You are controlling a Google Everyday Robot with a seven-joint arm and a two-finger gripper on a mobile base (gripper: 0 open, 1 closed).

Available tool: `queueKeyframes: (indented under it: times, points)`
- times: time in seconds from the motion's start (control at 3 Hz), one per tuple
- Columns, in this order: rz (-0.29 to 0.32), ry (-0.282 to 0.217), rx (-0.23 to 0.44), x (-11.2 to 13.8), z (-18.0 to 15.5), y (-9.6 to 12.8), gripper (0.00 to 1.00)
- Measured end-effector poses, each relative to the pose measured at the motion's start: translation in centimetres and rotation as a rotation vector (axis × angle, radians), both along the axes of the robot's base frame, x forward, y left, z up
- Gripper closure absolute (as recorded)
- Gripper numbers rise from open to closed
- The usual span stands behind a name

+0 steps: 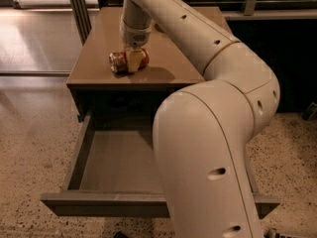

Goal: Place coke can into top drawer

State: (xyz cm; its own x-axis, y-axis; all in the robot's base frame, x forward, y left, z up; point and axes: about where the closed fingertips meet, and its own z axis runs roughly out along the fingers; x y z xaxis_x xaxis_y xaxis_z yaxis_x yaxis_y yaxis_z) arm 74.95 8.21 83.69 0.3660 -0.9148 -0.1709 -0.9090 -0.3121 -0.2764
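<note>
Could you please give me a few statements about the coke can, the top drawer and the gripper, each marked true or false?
1. The red-orange metal coke can lies on its side on the brown table. True.
2. The wide grey-brown top drawer is closed. False: it is pulled out, open.
3. The gripper is down at the can, above the table top. True.
4. The can is already inside the drawer. False: it is on the table.
</note>
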Motion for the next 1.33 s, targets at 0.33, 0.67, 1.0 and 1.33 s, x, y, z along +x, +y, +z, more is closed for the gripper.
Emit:
queueKeyframes:
  times: [0.33, 0.67, 1.0, 1.33]
  points:
    - [0.0, 0.0, 0.0, 0.0, 0.0, 0.0, 1.0]
    - [-0.002, -0.02, -0.017, -1.1, 1.4, 0.2, 1.0]
    - [-0.013, -0.043, -0.043, -3.6, 3.7, 1.1, 1.0]
    - [-0.031, -0.044, -0.032, -13.5, 9.1, 1.7, 1.0]
